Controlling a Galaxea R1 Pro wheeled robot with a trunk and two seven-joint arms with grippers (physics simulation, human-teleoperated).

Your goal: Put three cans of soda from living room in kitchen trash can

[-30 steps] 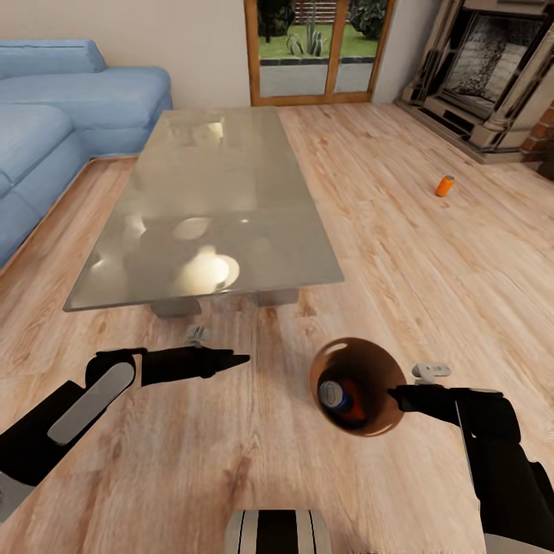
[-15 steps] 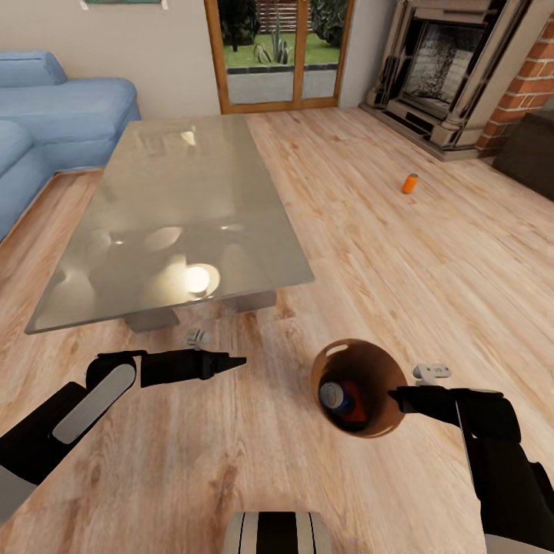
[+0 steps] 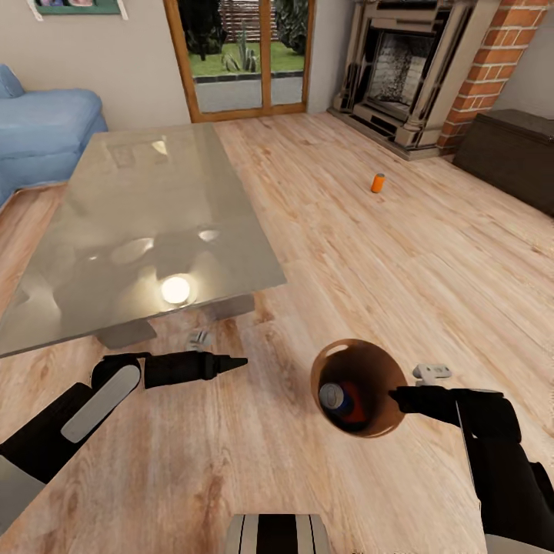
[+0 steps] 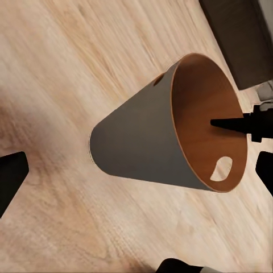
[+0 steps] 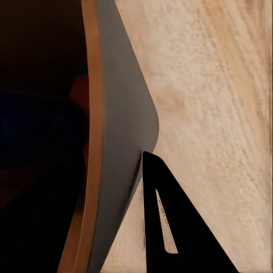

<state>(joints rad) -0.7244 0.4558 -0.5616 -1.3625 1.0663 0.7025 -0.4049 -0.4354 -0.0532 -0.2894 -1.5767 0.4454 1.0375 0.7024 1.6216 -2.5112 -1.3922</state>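
My right gripper (image 3: 394,397) is shut on the rim of the tash can (image 3: 368,368), holding it tilted above the wood floor with its copper inside facing the head camera. Inside it lie a dark blue can of soda (image 3: 336,396) and an orange one (image 3: 356,408). Another orange can of soda (image 3: 378,182) stands on the floor far ahead, near the fireplace. My left gripper (image 3: 233,360) is open and empty, a short way left of the bin. The left wrist view looks at the bin's grey outside (image 4: 142,153). The right wrist view has the bin's wall (image 5: 122,114) beside one finger (image 5: 165,227).
A grey low table (image 3: 138,223) fills the left half ahead, with the blue sofa (image 3: 46,131) behind it. The brick fireplace (image 3: 400,69) and a dark bench (image 3: 512,154) line the right side. Glass doors (image 3: 238,54) are at the back. Open wood floor stretches toward the far can.
The whole view has swung right: table, sofa and floor can slid left in the picture and the bench came into sight. Both arms and the held bin keep the same pose.
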